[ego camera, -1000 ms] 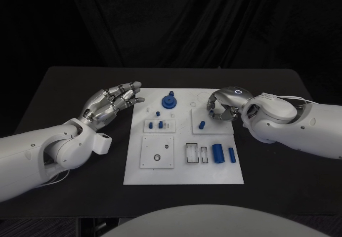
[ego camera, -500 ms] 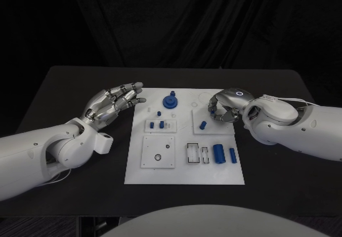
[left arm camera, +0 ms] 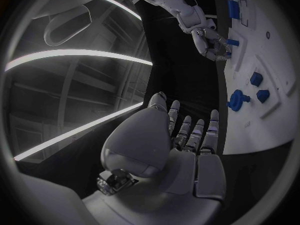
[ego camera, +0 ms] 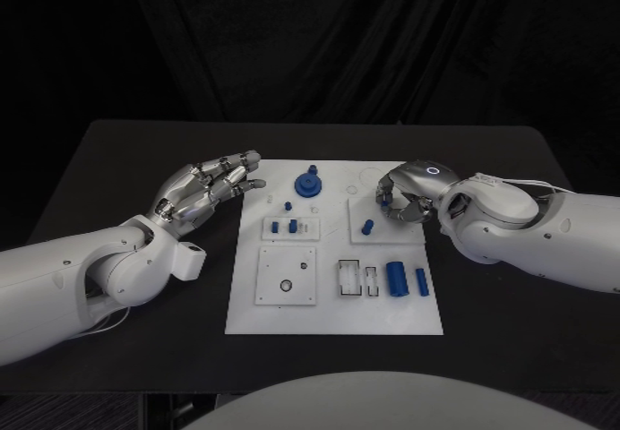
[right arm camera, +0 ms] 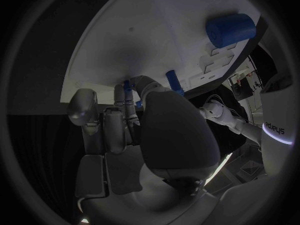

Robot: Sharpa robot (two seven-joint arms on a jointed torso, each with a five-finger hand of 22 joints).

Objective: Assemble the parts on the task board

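Where the black table (ego camera: 129,161) is seen from the head view, a matte dark surface is shown, backed by a black curtain (ego camera: 336,54) hung in folds behind its far edge. At the table's middle the white task board (ego camera: 333,313) is laid flat, its long sides running away from the robot. Blue parts are found on it: a round knobbed piece (ego camera: 307,185) near the far edge, small pegs (ego camera: 293,225) stood in a raised plate at mid-board, another small peg (ego camera: 367,227) on the raised plate to the right, and a cylinder (ego camera: 395,279) lain near a thinner bar (ego camera: 421,281) toward the near right corner. Bare table is left on both sides of the board and along its near edge.

The left hand (ego camera: 207,190) is held just beside the board's far left corner, fingers spread and straight, with nothing gripped. The right hand (ego camera: 403,193) is curled above the board's right edge, near the small peg on the right plate; another small blue peg is pinched between its fingertips. In the right wrist view, lettering on a white body (right arm camera: 277,126) is readable upside down as "sharpa".
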